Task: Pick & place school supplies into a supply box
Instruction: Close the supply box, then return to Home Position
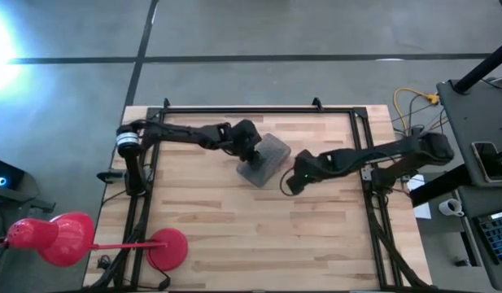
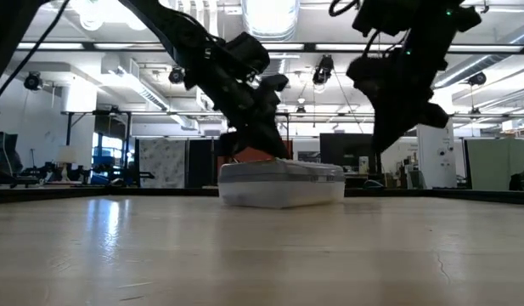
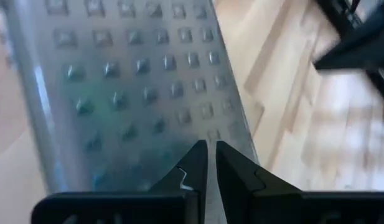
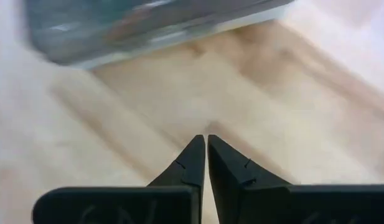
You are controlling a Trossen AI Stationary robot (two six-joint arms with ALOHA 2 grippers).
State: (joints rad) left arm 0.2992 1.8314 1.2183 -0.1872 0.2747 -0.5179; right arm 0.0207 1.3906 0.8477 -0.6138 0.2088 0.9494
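The supply box [image 1: 264, 159] lies closed near the table's middle, greyish dimpled lid [image 3: 135, 87] up, its base flat on the wood [image 2: 283, 185]. My left gripper [image 3: 210, 151] hovers over the box's left end [image 1: 251, 153], fingers shut and pointing down at the lid. My right gripper [image 1: 290, 185] is shut too, a little to the box's right and raised above the table [image 2: 385, 140]. In the right wrist view, bare wood lies under its tips [image 4: 206, 142] and the box [image 4: 148, 25] is farther off. No pens or pencils show on the table. My left gripper's shut fingertips [image 3: 201, 155] come from above at the lid's end part [image 3: 207, 127]. I cannot tell whether they touch it.
A red desk lamp [image 1: 59, 238] with a round base [image 1: 168, 248] stands at the table's near left corner. Black frame rails [image 1: 259, 108] run along the far, left and right edges. Bare wood [image 1: 259, 236] spreads across the near half.
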